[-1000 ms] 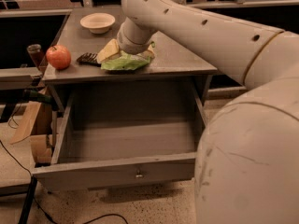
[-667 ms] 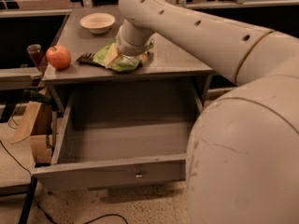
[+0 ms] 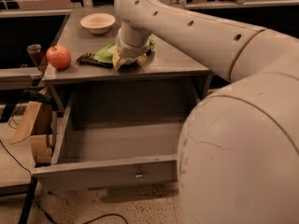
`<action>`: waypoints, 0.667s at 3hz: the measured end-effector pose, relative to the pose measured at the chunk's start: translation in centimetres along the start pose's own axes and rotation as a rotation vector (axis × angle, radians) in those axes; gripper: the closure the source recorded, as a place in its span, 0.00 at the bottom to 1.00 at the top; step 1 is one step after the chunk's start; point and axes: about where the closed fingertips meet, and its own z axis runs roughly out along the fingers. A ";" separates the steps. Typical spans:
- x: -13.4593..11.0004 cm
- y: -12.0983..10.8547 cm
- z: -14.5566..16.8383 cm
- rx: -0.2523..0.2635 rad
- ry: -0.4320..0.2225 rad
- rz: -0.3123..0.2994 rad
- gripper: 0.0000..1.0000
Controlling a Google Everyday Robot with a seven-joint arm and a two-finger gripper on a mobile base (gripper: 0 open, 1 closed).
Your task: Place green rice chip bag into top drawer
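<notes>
The green rice chip bag (image 3: 105,53) lies on the grey tabletop (image 3: 173,59), near its front edge and above the drawer. My gripper (image 3: 125,62) points down onto the bag's middle and hides most of it; green foil shows to its left and a little to its right. The top drawer (image 3: 93,174) is pulled out wide below the tabletop. Its inside looks bare and a small metal keyhole (image 3: 138,174) sits on the front panel. My arm reaches in from the right and fills the right side of the view.
A red apple (image 3: 59,57) sits at the table's front left. A small dark ridged snack bar (image 3: 91,59) lies just left of the bag. A white bowl (image 3: 97,22) stands at the back. A dark cup (image 3: 34,53) and cardboard (image 3: 29,121) are to the left.
My gripper has come down over the middle of the bag and covers more of it. The bag has shifted on the table, but the apple and drawer have not moved.
</notes>
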 end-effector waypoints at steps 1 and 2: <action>-0.2 0.0 -0.3 0.000 0.000 0.000 0.94; -0.1 -1.3 -2.4 0.047 -0.040 -0.004 1.00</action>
